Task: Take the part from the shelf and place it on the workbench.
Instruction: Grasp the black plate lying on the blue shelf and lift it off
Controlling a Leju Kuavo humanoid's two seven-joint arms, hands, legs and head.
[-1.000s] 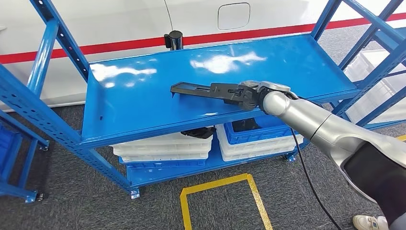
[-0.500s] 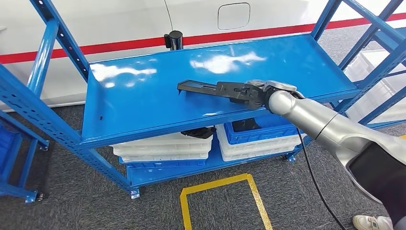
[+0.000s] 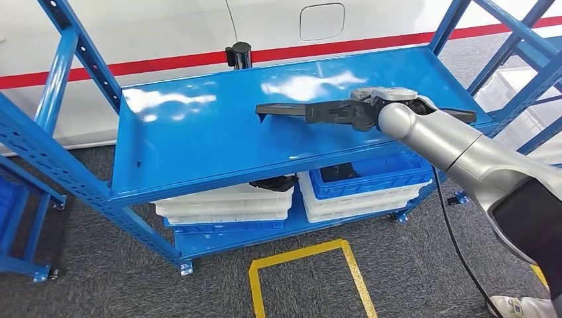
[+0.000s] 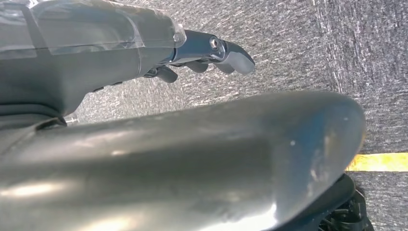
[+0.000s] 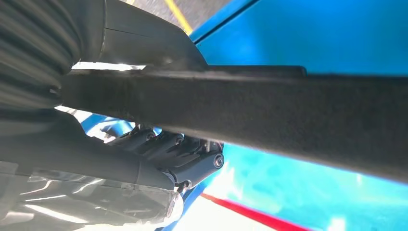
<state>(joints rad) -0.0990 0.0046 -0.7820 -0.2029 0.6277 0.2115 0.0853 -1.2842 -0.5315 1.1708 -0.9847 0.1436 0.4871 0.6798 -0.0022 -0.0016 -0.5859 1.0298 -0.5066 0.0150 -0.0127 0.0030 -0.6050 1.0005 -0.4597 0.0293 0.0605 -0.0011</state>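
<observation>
**Part lifted clear of the shelf deck**

The blue shelf [image 3: 199,142] takes up most of the head view, its glossy top deck standing in front of a white wall with a red stripe. Below the deck, white and blue bins [image 3: 361,189] sit stacked on the lower level, and a yellow floor marking [image 3: 301,271] lies on the grey carpet in front.

The silver right arm reaches in over the deck's near right part. The right hand [image 3: 371,109] has its fingers wrapped around the long black part [image 3: 291,109], gripping it partway along so both ends stick out level; that hold likely keeps the bar balanced. The part appears raised just above the deck, not resting on it, which suits carrying it off toward the workbench.

The left hand [image 4: 207,53] hangs over the carpet, fingers loosely apart, holding nothing.
</observation>
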